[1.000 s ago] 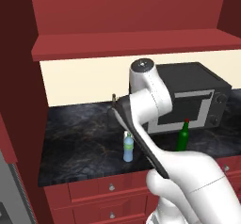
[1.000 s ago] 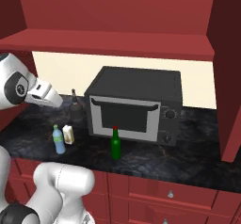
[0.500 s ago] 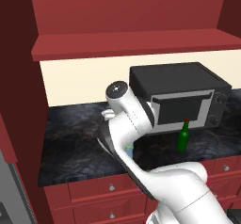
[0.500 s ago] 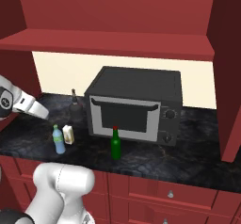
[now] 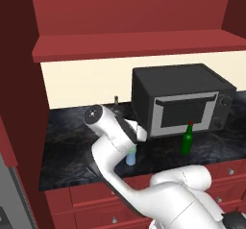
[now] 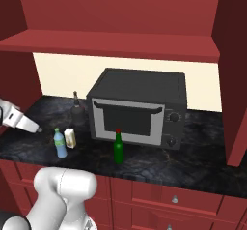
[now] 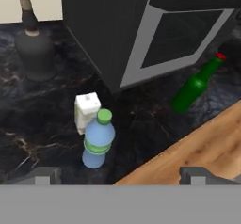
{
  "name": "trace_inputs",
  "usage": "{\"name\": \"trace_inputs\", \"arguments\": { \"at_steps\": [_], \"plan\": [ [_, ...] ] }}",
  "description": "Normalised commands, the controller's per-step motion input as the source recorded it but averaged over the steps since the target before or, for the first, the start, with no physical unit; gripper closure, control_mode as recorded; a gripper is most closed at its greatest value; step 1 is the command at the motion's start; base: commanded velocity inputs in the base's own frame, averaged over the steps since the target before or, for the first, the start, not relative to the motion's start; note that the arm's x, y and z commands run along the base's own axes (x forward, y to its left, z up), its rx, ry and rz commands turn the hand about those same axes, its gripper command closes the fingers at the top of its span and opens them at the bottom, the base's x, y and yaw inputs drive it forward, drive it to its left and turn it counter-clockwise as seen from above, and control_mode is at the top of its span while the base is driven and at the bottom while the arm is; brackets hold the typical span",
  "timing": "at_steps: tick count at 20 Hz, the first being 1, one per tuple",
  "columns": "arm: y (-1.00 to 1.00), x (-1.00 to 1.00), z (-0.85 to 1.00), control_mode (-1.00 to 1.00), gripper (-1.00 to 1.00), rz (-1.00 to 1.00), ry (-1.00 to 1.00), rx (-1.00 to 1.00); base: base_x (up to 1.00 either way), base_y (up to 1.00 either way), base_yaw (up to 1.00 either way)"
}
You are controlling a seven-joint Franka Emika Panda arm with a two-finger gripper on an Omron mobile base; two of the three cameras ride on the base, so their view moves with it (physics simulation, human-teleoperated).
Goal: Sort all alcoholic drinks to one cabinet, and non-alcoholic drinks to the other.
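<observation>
In the hand view my gripper [image 7: 120, 176] is open, its two fingertips [image 7: 47, 174] wide apart with nothing between them. It hovers above and short of the clear-blue bottle with green cap [image 7: 97, 138] [image 6: 60, 143] [image 5: 130, 158]. The white-and-yellow carton [image 7: 86, 111] [image 6: 70, 138] stands right behind that bottle. A squat dark bottle [image 7: 34, 49] [image 6: 77, 112] stands further back by the wall. The slim green bottle with red cap [image 7: 195, 84] [image 6: 118, 148] [image 5: 186, 139] stands in front of the microwave door.
A dark microwave [image 6: 137, 108] [image 5: 182, 98] takes up the middle of the black marble counter [image 6: 193, 161]. Red upper cabinets [image 6: 111, 11] hang above, red drawers [image 6: 173, 200] run below. My own arm [image 5: 103, 127] bends low over the counter's left part.
My arm has folded down and to the left, its elbow dropping toward the counter. The hand now hangs low near the blue bottle. The drinks have not moved; the jaws stayed open.
</observation>
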Motion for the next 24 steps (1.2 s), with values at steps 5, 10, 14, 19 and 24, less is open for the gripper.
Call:
{"name": "trace_inputs", "arguments": {
  "at_steps": [5, 10, 14, 19, 24],
  "plan": [
    [0.09, 0.00, -0.38, -1.00, -1.00, -0.12, -0.04, -0.05, 0.00, 0.00, 0.00],
    [0.00, 0.05, -0.27, -1.00, -1.00, -0.08, -0.04, -0.01, 0.00, 0.00, 0.00],
    [0.00, 0.19, -0.17, -1.00, -1.00, -0.04, -0.05, 0.00, 0.00, 0.00, 0.00],
    [0.00, 0.21, -0.15, -1.00, -1.00, -0.05, -0.04, 0.00, 0.00, 0.00, 0.00],
    [0.00, 0.14, -0.13, -1.00, -1.00, -0.06, -0.02, -0.02, 0.00, 0.00, 0.00]
  ]
}}
